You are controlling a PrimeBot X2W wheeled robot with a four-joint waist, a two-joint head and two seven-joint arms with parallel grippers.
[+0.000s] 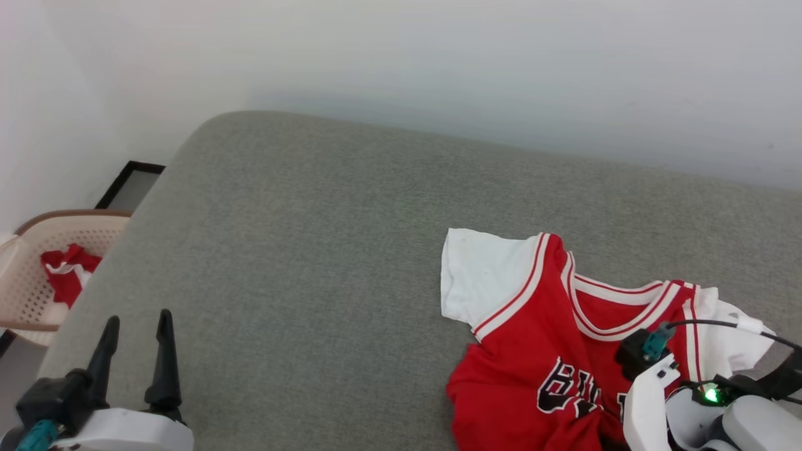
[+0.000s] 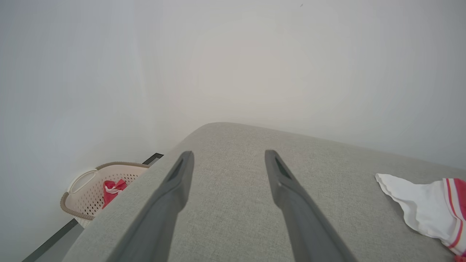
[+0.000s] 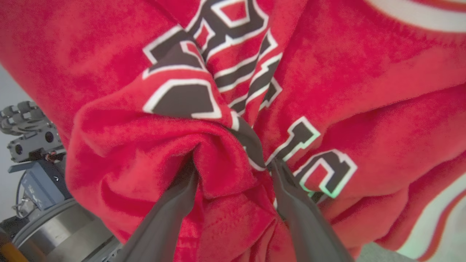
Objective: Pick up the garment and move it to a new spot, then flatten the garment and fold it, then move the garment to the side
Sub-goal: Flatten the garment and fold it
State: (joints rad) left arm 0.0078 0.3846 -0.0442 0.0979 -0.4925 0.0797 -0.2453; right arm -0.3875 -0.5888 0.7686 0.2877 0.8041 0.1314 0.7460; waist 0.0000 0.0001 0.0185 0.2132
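Two colours make up the garment (image 1: 532, 351): a red body and white short sleeves, with red-and-white striped bands along the sleeve seams and round the rounded collar, and black block letters edged in white across the chest. It lies at the lower right of the head view on a broad grey cushion (image 1: 301, 250) of coarse woven cloth with a rounded corner. One sleeve is spread flat toward the middle of the frame, while the lower body is crumpled under the right arm's white wrist housing (image 1: 651, 401). In the left wrist view the flat sleeve's wavy hem (image 2: 426, 207) shows at the right edge. Close up, the fabric is soft and faintly fuzzy, drawn into deep folds. The right gripper (image 3: 235, 165) has its dark tapered fingers sunk into the cloth, set well apart with a puffed fold bunched between them and their tips buried. The left gripper (image 1: 138, 316) sits at the lower left over bare cushion, its fingers spread wide (image 2: 228, 154) and holding nothing. Beyond the cushion's left edge stands a cream perforated plastic basket (image 1: 69, 216) with a brown rim, holding a red-and-white cloth (image 1: 66, 269).
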